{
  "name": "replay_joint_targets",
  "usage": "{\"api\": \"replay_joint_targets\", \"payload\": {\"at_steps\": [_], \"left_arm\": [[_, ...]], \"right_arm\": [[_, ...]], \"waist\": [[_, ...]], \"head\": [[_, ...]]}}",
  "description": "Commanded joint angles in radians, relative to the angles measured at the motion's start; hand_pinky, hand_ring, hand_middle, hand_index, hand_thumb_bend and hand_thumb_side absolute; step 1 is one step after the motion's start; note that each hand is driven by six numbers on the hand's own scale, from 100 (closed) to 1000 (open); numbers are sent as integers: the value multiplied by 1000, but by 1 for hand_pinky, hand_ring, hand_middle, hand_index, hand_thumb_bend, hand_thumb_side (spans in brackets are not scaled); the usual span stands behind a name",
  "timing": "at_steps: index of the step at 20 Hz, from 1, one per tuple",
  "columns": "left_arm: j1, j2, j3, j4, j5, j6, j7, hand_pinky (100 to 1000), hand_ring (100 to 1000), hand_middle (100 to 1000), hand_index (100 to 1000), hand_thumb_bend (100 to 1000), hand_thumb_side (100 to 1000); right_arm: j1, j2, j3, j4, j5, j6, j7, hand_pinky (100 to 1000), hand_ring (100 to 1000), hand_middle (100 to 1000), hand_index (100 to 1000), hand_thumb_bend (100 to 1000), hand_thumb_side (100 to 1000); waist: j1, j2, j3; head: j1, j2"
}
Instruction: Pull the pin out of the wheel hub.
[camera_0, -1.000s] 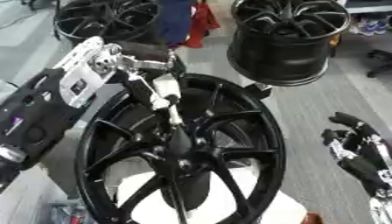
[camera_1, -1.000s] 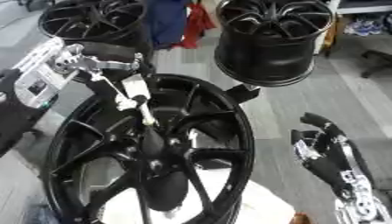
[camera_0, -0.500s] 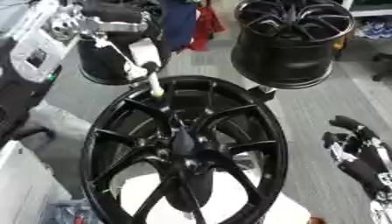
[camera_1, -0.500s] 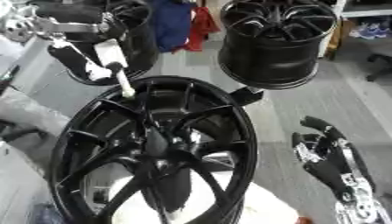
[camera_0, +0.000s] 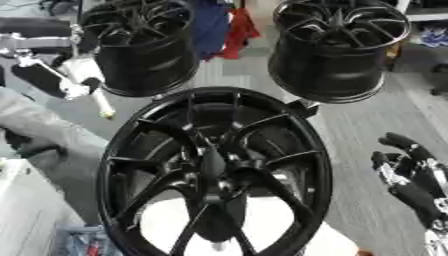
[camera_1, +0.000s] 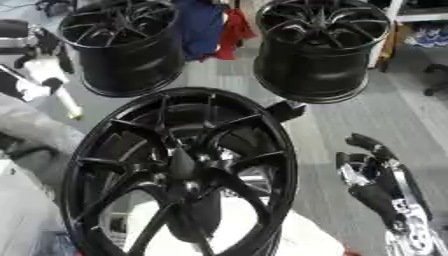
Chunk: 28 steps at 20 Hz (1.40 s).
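Note:
The large black wheel hub (camera_0: 214, 170) fills the middle of the view, its spokes meeting at a dark centre. My left hand (camera_0: 54, 70) is up at the left edge, outside the rim, shut on a white pin (camera_0: 98, 102). The pin slants down to the right with its yellowish tip free in the air, apart from the wheel. My right hand (camera_0: 409, 175) rests open at the lower right, fingers up, holding nothing.
Two more black wheels (camera_0: 144, 45) (camera_0: 337, 47) stand at the back, with red and blue cloth (camera_0: 229, 27) between them. A white stand (camera_0: 271, 227) shows under the hub. Grey fabric (camera_0: 35, 132) lies at the left, a blue bin (camera_0: 79, 242) at the lower left.
My left hand has drawn the pin up and to the left, from over the hub's centre to outside the rim. The right hand has stayed put.

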Motion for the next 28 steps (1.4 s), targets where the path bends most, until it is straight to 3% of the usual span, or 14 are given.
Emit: {"api": "replay_joint_targets", "payload": {"at_steps": [1,2,3,4,5,8,11,15,18,19,22,25,28], "left_arm": [[17,32,51,72,-57,10,21,319,513,639,739,100,132],[28,25,59,99,-78,13,28,327,518,643,742,100,123],[40,18,69,127,-98,17,40,428,589,718,783,100,155],[50,9,77,155,-118,21,55,442,600,729,790,100,178],[60,3,85,179,-147,22,73,548,674,780,836,227,290],[90,-15,115,238,-264,29,150,645,739,822,858,352,395],[126,-29,156,286,-337,47,223,725,796,860,883,449,501],[182,-44,213,311,-349,79,295,739,798,858,888,459,570],[231,-79,274,274,-273,104,377,698,737,811,866,357,575],[248,-94,290,253,-238,113,410,673,699,782,852,266,562],[307,-172,344,149,-51,113,535,630,645,738,830,180,550],[362,-256,377,19,116,111,649,602,612,704,811,153,551],[398,-340,386,-101,210,123,709,586,596,686,805,147,553]], "right_arm": [[-8,-13,-8,-11,3,1,-5,630,653,782,836,247,237],[-8,-12,-8,-11,3,1,-5,630,653,782,836,247,237],[-8,-11,-8,-11,3,1,-4,629,653,782,836,247,237],[-9,-11,-9,-11,3,1,-4,629,653,782,836,247,237],[-9,-11,-9,-11,3,1,-5,629,653,782,836,248,237],[-9,-9,-11,-11,4,1,-6,629,653,782,836,248,236],[-8,-8,-15,-11,5,1,-9,629,652,782,835,249,236],[-11,-8,-19,-12,6,1,-13,630,652,782,835,250,236],[-11,-6,-21,-12,6,0,-15,630,652,782,835,250,236],[-12,-5,-22,-12,6,0,-15,629,652,782,835,250,236],[-17,-2,-22,-15,5,0,-15,629,652,782,835,251,236],[-21,1,-23,-16,5,0,-16,629,652,782,835,251,235],[-27,5,-22,-19,4,0,-15,629,652,781,835,249,236]], "waist": [[-1,-7,2],[-1,-6,2],[-2,-5,3],[-3,-5,2],[-4,-4,2],[-7,-1,1],[-10,3,2],[-12,8,6],[-14,14,11],[-15,16,13],[-21,26,19],[-28,36,24],[-33,43,27]], "head": [[-3,1],[-3,2],[-4,3],[-4,3],[-4,4],[-5,7],[-5,10],[-5,13],[-9,14],[-10,14],[-12,14],[-14,14],[-15,14]]}}
